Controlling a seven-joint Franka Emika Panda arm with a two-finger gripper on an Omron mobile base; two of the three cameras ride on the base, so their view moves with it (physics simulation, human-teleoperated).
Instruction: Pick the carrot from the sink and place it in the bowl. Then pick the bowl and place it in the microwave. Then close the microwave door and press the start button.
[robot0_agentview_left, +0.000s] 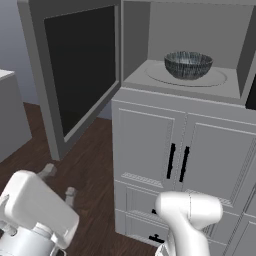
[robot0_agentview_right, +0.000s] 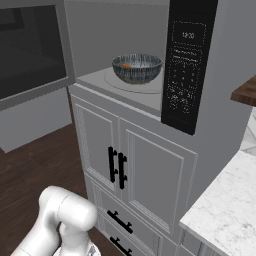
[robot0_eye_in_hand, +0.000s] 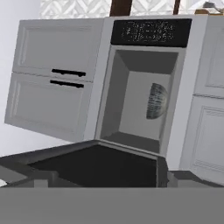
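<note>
Inside microwave (robot0_agentview_left: 150, 30), bowl (robot0_agentview_left: 188, 65) (holding carrot (robot0_agentview_right: 128, 65)), door (robot0_agentview_left: 75, 70) open

Arm folded low, end effector (robot0_agentview_left: 59, 186) fingers apart

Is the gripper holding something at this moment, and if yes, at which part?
Nothing is held. The bowl with the carrot sits in the microwave, and the microwave door stands open.
</note>
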